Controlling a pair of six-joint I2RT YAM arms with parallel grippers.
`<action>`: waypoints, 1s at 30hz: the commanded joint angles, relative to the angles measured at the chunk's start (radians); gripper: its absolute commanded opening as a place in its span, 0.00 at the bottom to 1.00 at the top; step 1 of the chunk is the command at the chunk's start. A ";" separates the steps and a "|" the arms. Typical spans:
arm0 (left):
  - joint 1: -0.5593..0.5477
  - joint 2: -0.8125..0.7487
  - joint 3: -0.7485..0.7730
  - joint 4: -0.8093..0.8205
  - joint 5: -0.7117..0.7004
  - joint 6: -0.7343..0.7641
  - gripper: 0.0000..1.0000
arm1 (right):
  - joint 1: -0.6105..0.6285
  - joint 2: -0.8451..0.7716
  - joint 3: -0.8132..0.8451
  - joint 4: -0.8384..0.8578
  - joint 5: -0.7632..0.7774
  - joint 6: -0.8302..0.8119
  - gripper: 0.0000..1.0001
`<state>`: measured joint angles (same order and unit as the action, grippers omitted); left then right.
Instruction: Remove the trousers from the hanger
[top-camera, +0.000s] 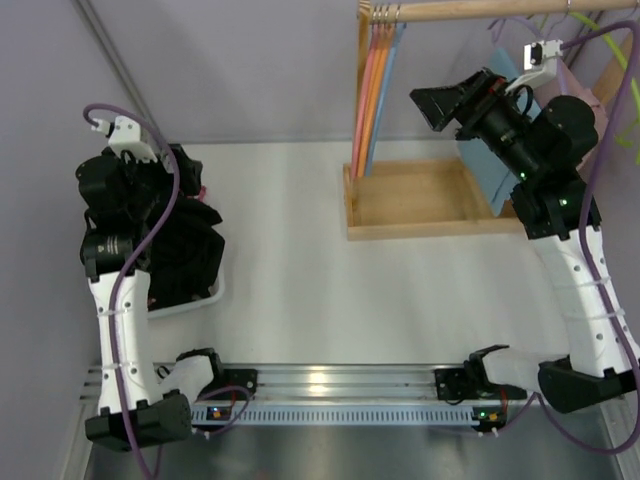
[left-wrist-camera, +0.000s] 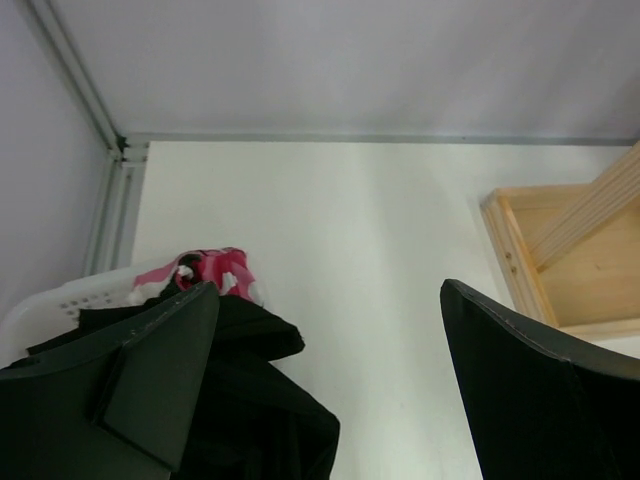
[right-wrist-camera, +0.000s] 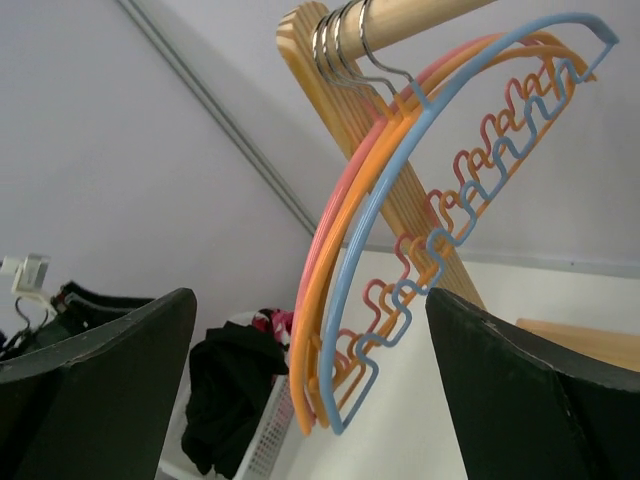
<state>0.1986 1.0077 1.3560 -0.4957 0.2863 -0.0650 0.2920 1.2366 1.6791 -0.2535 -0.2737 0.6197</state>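
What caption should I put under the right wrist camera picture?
Open right end effector faces four bare hangers on the wooden rod; black trousers heaped in the white basket beyond.

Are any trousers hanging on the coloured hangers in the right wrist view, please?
No, the four plastic hangers hang bare from the wooden rail.

Hangers (top-camera: 375, 90) crowd the rack (top-camera: 420, 230); table (top-camera: 290, 260) toward basket (top-camera: 200, 302) lies open.
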 joint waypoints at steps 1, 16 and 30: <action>-0.010 0.054 0.055 -0.018 0.117 -0.048 0.98 | -0.014 -0.083 -0.048 -0.024 0.001 -0.110 0.99; -0.594 0.416 0.184 -0.167 -0.018 0.089 0.98 | -0.050 -0.474 -0.539 -0.125 0.154 -0.498 0.99; -0.775 0.506 0.100 -0.164 -0.236 0.080 0.98 | -0.051 -0.588 -0.723 -0.266 0.070 -0.678 0.99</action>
